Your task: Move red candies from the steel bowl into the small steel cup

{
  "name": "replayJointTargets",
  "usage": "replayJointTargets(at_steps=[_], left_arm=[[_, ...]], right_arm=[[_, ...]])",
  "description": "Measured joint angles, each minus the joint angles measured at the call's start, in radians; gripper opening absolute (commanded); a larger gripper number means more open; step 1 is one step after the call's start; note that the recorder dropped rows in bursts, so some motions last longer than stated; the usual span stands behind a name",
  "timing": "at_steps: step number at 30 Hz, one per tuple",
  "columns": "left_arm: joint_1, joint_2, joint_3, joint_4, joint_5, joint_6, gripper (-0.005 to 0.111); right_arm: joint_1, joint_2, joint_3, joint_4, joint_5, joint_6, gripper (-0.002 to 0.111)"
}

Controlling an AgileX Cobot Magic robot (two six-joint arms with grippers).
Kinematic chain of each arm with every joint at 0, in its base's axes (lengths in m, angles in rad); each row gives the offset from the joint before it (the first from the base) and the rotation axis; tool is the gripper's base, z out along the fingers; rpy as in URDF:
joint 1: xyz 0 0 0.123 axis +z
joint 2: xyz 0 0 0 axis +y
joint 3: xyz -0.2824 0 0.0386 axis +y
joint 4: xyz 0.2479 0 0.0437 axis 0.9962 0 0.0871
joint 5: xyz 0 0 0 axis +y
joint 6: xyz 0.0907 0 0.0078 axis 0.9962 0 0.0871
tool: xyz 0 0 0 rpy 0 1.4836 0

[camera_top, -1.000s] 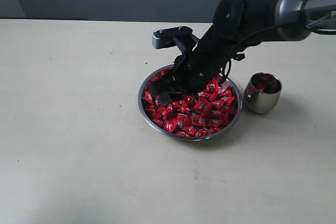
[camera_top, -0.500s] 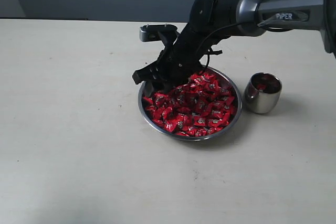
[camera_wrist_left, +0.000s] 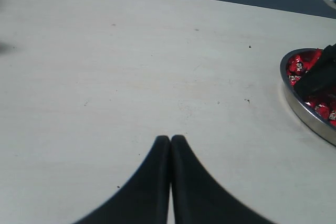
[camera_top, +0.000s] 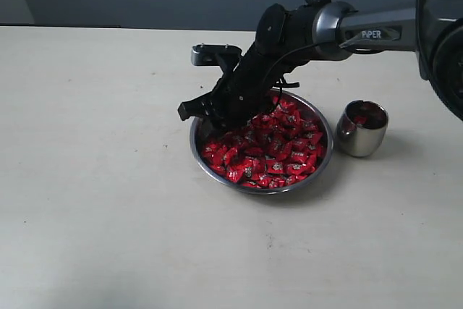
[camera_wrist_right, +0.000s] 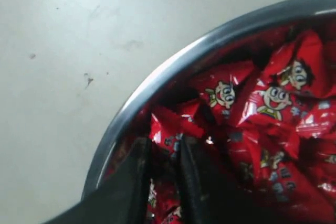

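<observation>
My right fingers (camera_wrist_right: 177, 157) are low in the bowl, right by its rim (camera_wrist_right: 157, 72). They are almost together, with only a thin gap. Some red shows in that gap. I can't tell if a candy is pinched there or just lies under them.

The candies (camera_wrist_right: 273, 98) are heaped all around my tips, and they look slippery and shiny. I think I could be holding only the pointy end of a wrapper. Then the candy could slip out when I lift. I could also come up with nothing, or with two stuck together.

The rim is just beside my fingers. If I pull up crooked, I might hook it and shove or tip the bowl. Candies would spill on the desk (camera_wrist_right: 63, 51).

The cup (camera_top: 362, 129) stands on the other side of the bowl, near it but not touching. It has some red in it. It is small and round, so its mouth is easy to miss. A bump from my arm might knock it over.

My left fingers (camera_wrist_left: 170, 153) are shut tight together, over bare desk, well away.
</observation>
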Motion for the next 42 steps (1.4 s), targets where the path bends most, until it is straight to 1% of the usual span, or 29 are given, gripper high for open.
replayJointTargets(at_steps=[7,14,16,20,25,33,37,42], left_arm=[[0.000,0.000,0.000,0.000,0.000,0.000,0.000],[0.000,0.000,0.000,0.000,0.000,0.000,0.000],[0.000,0.000,0.000,0.000,0.000,0.000,0.000],[0.000,0.000,0.000,0.000,0.000,0.000,0.000],[0.000,0.000,0.000,0.000,0.000,0.000,0.000],[0.000,0.000,0.000,0.000,0.000,0.000,0.000],[0.000,0.000,0.000,0.000,0.000,0.000,0.000],[0.000,0.000,0.000,0.000,0.000,0.000,0.000]], right_arm=[[0.000,-0.034,0.000,-0.033,0.018,0.023,0.000],[-0.002,-0.155,0.000,-0.246,0.074,0.125,0.000],[-0.017,-0.190,0.000,-0.289,0.096,0.156,0.000],[-0.083,-0.267,0.021,-0.341,0.124,0.178,0.000],[-0.193,-0.388,0.156,-0.380,0.115,0.182,0.000],[-0.376,-0.557,0.497,-0.398,-0.070,0.177,0.000],[-0.403,-0.561,0.577,-0.402,-0.136,0.153,0.000],[-0.404,-0.538,0.586,-0.396,-0.208,0.138,0.001]])
